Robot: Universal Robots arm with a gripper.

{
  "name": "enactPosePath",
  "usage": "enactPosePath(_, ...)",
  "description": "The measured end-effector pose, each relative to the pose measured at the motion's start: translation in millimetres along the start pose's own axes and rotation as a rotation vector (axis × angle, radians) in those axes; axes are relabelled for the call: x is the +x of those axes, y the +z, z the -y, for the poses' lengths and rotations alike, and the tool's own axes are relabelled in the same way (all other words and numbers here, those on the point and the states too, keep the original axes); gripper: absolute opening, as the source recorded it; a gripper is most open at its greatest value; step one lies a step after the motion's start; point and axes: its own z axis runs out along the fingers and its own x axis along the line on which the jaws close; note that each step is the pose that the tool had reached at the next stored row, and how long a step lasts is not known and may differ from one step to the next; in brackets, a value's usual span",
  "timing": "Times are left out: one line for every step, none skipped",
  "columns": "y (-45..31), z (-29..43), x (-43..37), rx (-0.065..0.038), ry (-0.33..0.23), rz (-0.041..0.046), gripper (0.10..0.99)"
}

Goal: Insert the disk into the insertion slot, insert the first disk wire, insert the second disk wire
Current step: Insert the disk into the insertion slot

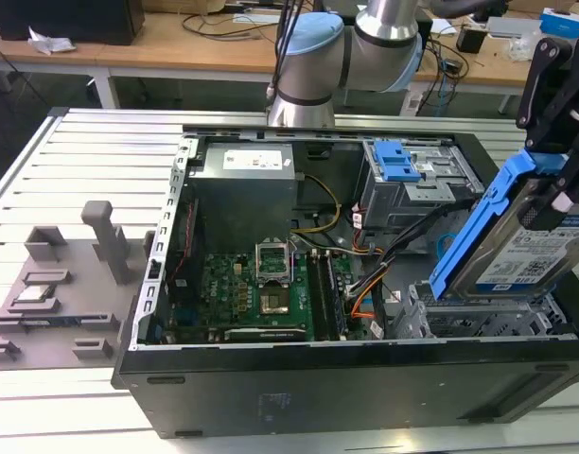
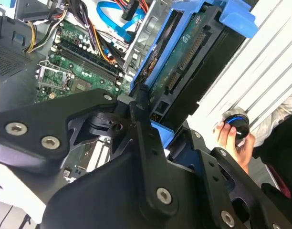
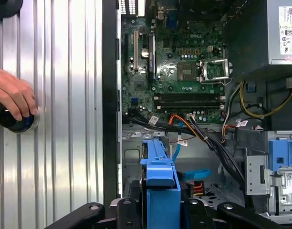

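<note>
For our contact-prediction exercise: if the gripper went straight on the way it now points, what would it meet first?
Probably the insertion slot, lying just beneath the tilted disk that the gripper holds; depth is uncertain.

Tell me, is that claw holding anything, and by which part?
Yes. The gripper holds the disk, clamped at its upper end across the blue carrier, tilted above the open computer case.

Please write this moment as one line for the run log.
tool: shut on disk | disk: tilted, lower end near insertion slot, not seated | hand: resting on a black knob
</note>
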Motion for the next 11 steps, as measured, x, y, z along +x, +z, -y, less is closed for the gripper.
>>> enactPosePath(2.9, 0.1, -0.2, 0.000, 0.000, 0.0004, 0.369)
enactPosePath(5.7, 0.2, -1.4, 0.000, 0.000, 0.0003, 0.369)
enactPosePath(7.1, 0.3, -2.5, 0.000, 0.000, 0.0003, 0.369)
enactPosePath(9.1, 0.3, -4.4, 0.000, 0.000, 0.0003, 0.369)
enactPosePath(10.2, 0.4, -5.4, 0.000, 0.000, 0.0003, 0.369)
enactPosePath(12.7, 0.4, -6.9, 0.000, 0.000, 0.0002, 0.369)
enactPosePath(14.5, 0.5, -7.2, 0.000, 0.000, 0.0005, 0.369)
enactPosePath(17.2, 0.6, -7.3, 0.000, 0.000, 0.0002, 0.369)
enactPosePath(18.4, 0.7, -7.3, 0.000, 0.000, 0.0002, 0.369)
enactPosePath(19.2, 1.0, -7.3, 0.000, 0.000, 0.0003, 0.369)
enactPosePath(20.1, 1.4, -7.3, 0.000, 0.000, 0.0002, 0.369)
